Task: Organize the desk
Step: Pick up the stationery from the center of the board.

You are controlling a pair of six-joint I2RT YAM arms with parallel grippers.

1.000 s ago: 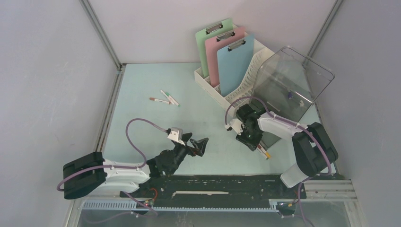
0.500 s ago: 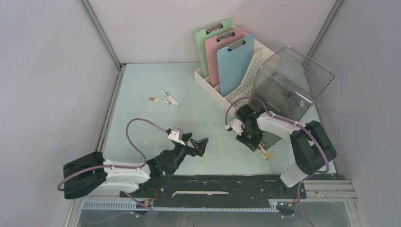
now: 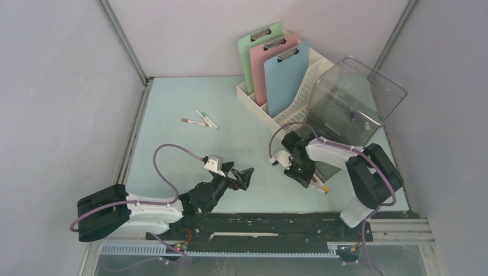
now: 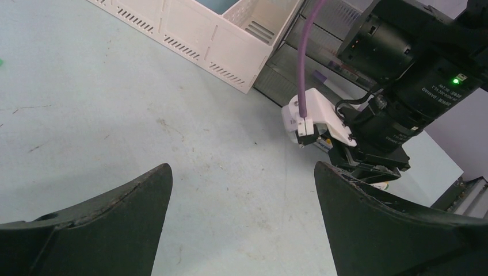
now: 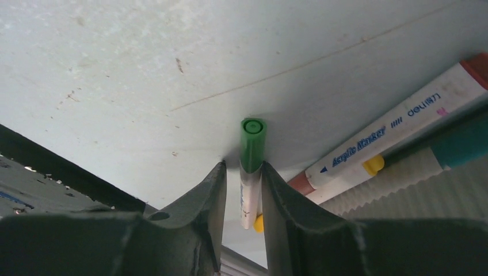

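Observation:
The desk (image 3: 184,98) is a pale mint-blue tabletop. My right gripper (image 3: 303,174) points down at it near the right front. In the right wrist view the gripper (image 5: 243,167) stands narrowly open around a green-capped white marker (image 5: 251,152). The marker touches the right finger, and a small gap remains at the left finger. More markers (image 5: 397,109) lie just to the right, one white with a red end, one teal. My left gripper (image 3: 241,175) hovers wide open over bare desk (image 4: 172,132), holding nothing.
Three loose markers (image 3: 200,119) lie on the desk's left middle. A white file rack (image 3: 270,112) at the back holds green, pink and blue clipboards (image 3: 286,75). A clear plastic bin (image 3: 351,103) stands tilted behind my right arm. Grey walls enclose three sides.
My right gripper has shifted slightly toward the front and its jaws have narrowed a little around the green-capped marker. The left arm has not moved.

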